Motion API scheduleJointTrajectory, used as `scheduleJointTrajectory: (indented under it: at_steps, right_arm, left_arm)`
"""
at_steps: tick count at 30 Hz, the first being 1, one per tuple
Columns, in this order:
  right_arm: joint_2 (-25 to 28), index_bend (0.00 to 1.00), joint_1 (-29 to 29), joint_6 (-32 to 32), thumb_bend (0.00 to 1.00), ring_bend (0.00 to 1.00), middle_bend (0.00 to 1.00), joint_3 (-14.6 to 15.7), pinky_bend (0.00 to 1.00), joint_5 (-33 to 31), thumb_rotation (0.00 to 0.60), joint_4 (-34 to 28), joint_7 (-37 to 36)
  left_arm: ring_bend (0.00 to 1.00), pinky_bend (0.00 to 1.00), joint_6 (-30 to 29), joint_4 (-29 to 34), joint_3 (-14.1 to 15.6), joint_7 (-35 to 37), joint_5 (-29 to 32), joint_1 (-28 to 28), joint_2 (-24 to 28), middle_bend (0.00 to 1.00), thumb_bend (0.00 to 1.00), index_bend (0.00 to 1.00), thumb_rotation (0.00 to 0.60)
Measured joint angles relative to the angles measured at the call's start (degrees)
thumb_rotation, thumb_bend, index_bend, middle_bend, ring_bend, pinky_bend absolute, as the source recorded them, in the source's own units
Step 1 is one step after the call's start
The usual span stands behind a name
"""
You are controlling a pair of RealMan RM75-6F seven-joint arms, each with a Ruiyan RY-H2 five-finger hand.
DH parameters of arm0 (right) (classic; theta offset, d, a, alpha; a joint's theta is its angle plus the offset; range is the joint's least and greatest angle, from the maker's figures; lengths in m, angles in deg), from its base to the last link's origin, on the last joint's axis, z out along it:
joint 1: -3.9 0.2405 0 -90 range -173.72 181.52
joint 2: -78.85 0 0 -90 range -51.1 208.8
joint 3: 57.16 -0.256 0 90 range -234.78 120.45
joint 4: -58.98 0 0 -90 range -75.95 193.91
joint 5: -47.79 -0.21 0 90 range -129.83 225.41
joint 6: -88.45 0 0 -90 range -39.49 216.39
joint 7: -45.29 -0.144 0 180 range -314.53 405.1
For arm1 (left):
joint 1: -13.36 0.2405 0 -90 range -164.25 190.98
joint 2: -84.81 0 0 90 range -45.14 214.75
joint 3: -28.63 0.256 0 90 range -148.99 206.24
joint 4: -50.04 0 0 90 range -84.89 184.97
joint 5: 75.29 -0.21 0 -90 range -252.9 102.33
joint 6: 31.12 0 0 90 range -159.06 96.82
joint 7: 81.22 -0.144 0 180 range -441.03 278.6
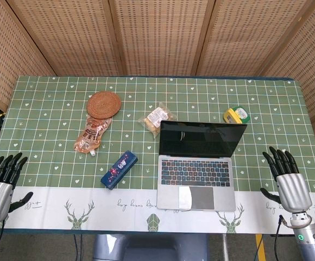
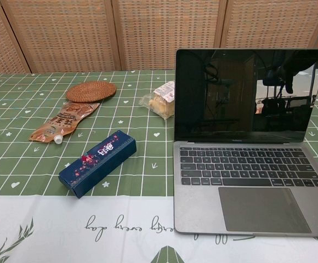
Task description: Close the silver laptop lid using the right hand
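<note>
A: Where's your right hand (image 1: pixel 288 182)? Fingers spread, nothing in it, held above the table (image 1: pixel 49 103) near the front edge; the silver laptop (image 1: pixel 198 176) sits just to its inner side, apart from it, not touching.

B: And the lid?

A: The lid (image 2: pixel 249 93) stands upright, tipped slightly back, screen dark, facing you; keyboard deck flat on the table; top edge is up and inward from the hand.

B: How will it handle?

A: My guess: stiff metal shell, thin, smooth and a bit slippery; hinge gives steady resistance, so the base may tip or skid on the cloth if you shove hard; the screen is glass, fragile; don't press into it.

B: So where do you take hold?

A: Don't grip; reach over and hook fingertips behind the top edge, near its middle, pull down toward you; ease off near the deck.

B: Left hand (image 1: pixel 0 187)?

A: Empty too, fingers apart, far side of the table from your working hand; leave it there.
</note>
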Motion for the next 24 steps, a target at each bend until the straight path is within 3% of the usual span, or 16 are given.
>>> scheduleJointTrajectory:
  at_steps: [24]
  right_arm:
    - [0.14,0.00,0.35,-0.47,0.19,0.00,0.00,0.06,0.00,0.25,0.600,-0.15,-0.36]
  left_arm:
    - [0.00,0.00,-0.13,0.26,-0.17,0.19,0.12,0.00,0.23,0.00,0.17,0.00,0.600]
